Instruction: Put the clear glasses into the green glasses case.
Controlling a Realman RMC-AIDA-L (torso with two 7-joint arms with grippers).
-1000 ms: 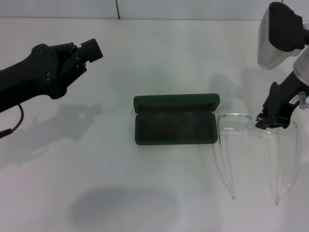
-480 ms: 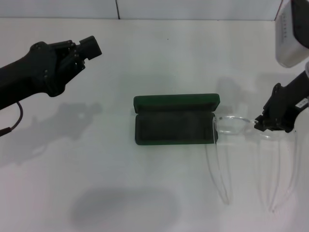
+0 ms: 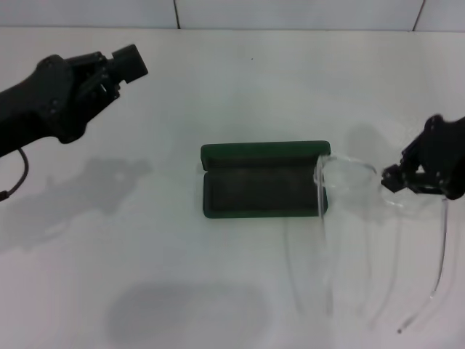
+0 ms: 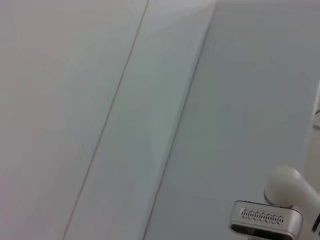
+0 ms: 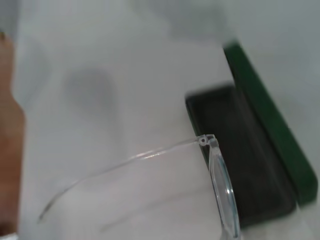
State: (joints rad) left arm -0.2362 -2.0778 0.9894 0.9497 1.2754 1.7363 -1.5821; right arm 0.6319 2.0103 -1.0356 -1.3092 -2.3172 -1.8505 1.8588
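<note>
White table [image 3: 218,87] — green glasses case [image 3: 263,187] lies open mid-table. Right end effector [image 3: 390,180] clamped on clear glasses [image 3: 347,180], lifted, near end over case's right edge — not in yet. Left end effector [image 3: 129,61] parked far left, state unclear.

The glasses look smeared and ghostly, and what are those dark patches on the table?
Head view: the clear glasses, held by the right hand, have blurred, doubled arms; soft grey shadows lie on the table beneath the left hand and nearer the camera. Right wrist view: soft focus, the green glasses case smeared at its edges.
</note>
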